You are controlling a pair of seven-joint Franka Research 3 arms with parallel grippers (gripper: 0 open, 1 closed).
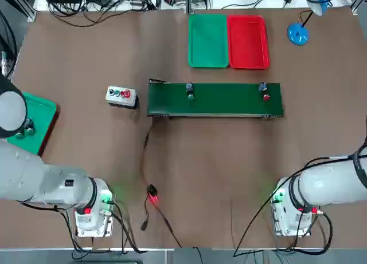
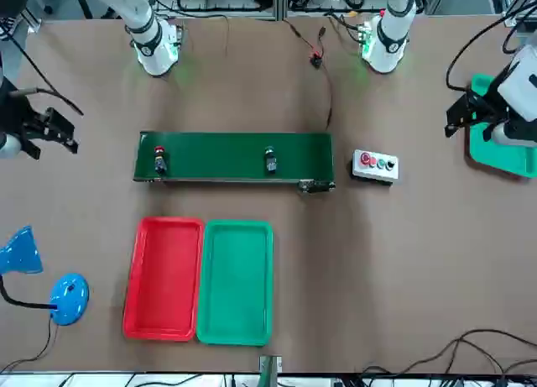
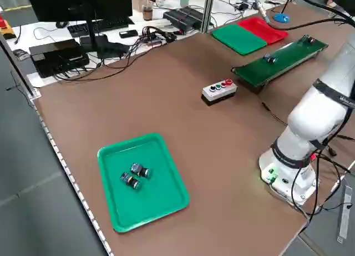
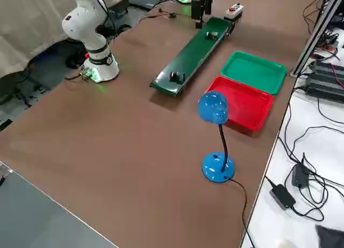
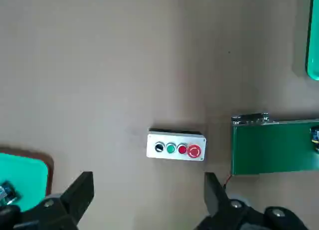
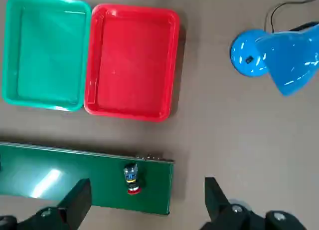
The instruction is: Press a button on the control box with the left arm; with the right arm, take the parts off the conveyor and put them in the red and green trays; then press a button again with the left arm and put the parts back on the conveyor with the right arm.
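left gripper [image 5: 149, 187] and right gripper [image 6: 148, 187] are both held wide open above the table [image 1: 200, 178]. two parts [image 1: 190, 92] are borne by the conveyor [image 1: 226, 101], near the control box [image 1: 119, 94].

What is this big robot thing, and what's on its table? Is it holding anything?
It's two white robot arms, each ending in a black claw with two fingers. The right claw and the left claw are both open and empty, up above the table.

The top picture looks straight down. The front one looks at the robot from across the table. Two more look down from its left and right sides, and two come from cameras on its wrists.

On the table is a green conveyor carrying two small parts. Near it sits a control box with green and red buttons. A red tray and a green tray lie side by side, both empty. Another green tray holds two more parts. There's also a blue lamp.
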